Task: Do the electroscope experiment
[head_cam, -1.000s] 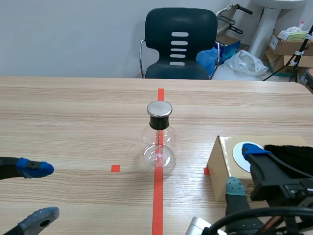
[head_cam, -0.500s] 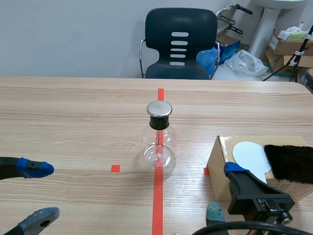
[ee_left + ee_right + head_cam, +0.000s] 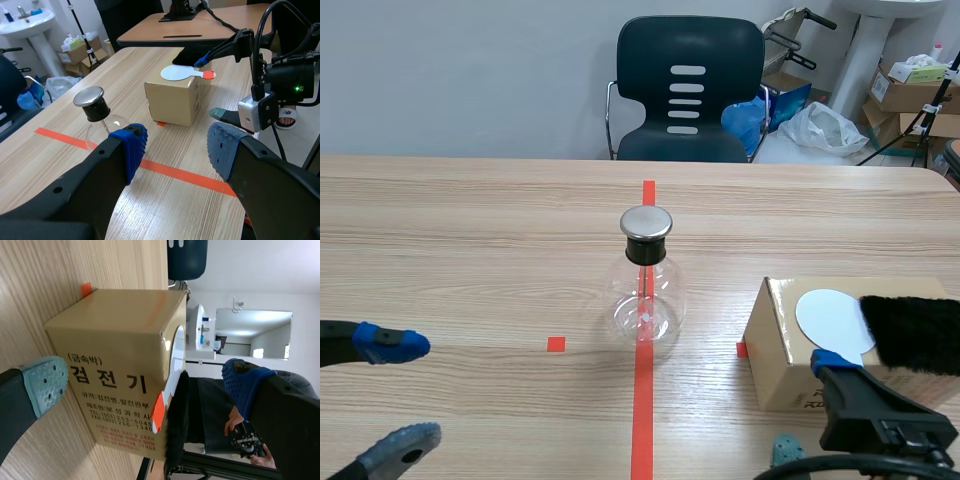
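The electroscope (image 3: 646,285) is a clear, round glass flask. It stands upright on the long orange-red tape line at the middle of the table (image 3: 470,230). A black stopper (image 3: 645,250) plugs its neck and a flat metal cap (image 3: 646,222) sits on top. A thin rod (image 3: 643,290) hangs from the stopper down into the flask, which otherwise looks empty.

To the robot's right, apart from the flask, stands a tan cardboard box (image 3: 772,345). Its side carries large black Korean lettering, "검전기", with "(금속박)" in smaller type above it. The finer print beneath is partly too small to read.

On the box's top lies a white disc (image 3: 830,320) with an orange-red handle (image 3: 209,75). Just beside the disc is a strip of black fur (image 3: 915,333).

The right gripper (image 3: 808,405) is at the near face of the box with its fingers spread wide. The blue-padded finger is up by the box's top edge and the green-padded one is low beside the box. Neither presses on it and the gripper holds nothing.

The left gripper (image 3: 398,395) is high above the table at the robot's left, well apart from the flask. Its blue pads are parted and empty.

Beyond the table's far edge stands a dark chair (image 3: 688,90).
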